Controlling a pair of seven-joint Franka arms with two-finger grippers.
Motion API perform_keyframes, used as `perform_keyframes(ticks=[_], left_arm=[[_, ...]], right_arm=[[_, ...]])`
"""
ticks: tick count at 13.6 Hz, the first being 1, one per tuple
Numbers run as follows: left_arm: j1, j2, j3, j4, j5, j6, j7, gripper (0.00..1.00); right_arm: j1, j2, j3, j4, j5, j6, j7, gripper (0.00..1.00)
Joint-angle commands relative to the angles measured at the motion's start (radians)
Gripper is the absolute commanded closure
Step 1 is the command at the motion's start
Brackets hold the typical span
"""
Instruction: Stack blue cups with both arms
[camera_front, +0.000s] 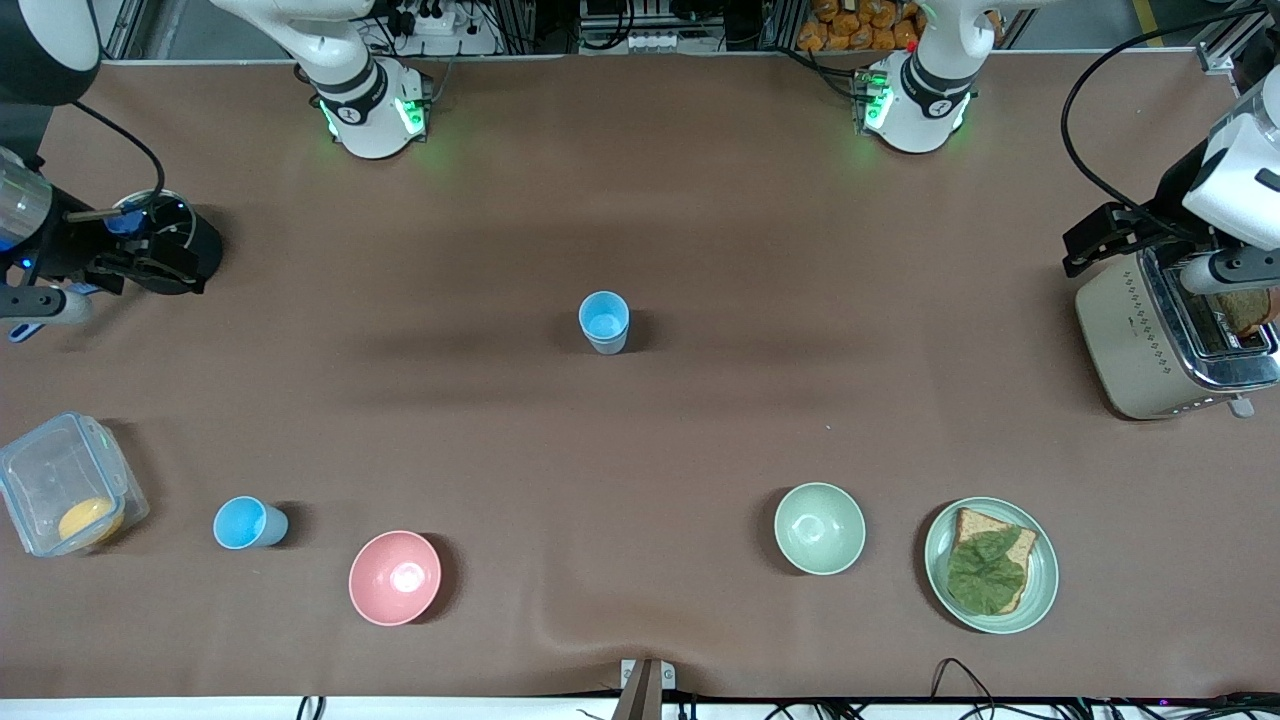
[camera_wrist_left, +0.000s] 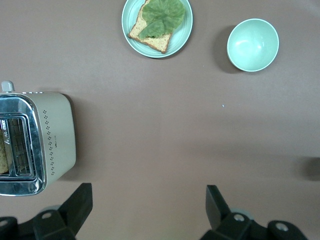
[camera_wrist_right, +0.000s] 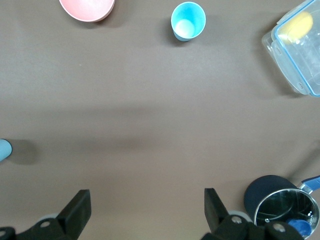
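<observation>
Along the table's near edge stand a pink bowl (camera_front: 394, 577), a green bowl (camera_front: 819, 528) and a plate (camera_front: 947, 590) with toast. One blue cup (camera_front: 249, 523) stands upright beside the pink bowl, toward the right arm's end; the other blue cup (camera_front: 604, 322) stands upright at the table's middle, well apart, so they are not stacked. Both arms wait high at the table's ends: the left gripper (camera_wrist_left: 147, 210) by the toaster (camera_front: 1150, 345), the right gripper (camera_wrist_right: 147, 210) by a dark pot (camera_wrist_right: 280, 205), jaws of both wide and holding nothing. Judging by this, each arm needs to reach for a cup, gripping its rim.
</observation>
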Motion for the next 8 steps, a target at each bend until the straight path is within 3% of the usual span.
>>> perform_keyframes(ticks=[1, 8], left_arm=[[0.013, 0.002, -0.004, 0.014, -0.019, -0.008, 0.016, 0.00], [0.011, 0.013, -0.004, 0.035, -0.021, -0.010, 0.016, 0.00]], right_arm=[[0.016, 0.002, -0.017, 0.043, -0.006, -0.041, 0.021, 0.00], [0.014, 0.007, -0.017, 0.067, -0.006, -0.078, 0.020, 0.00]])
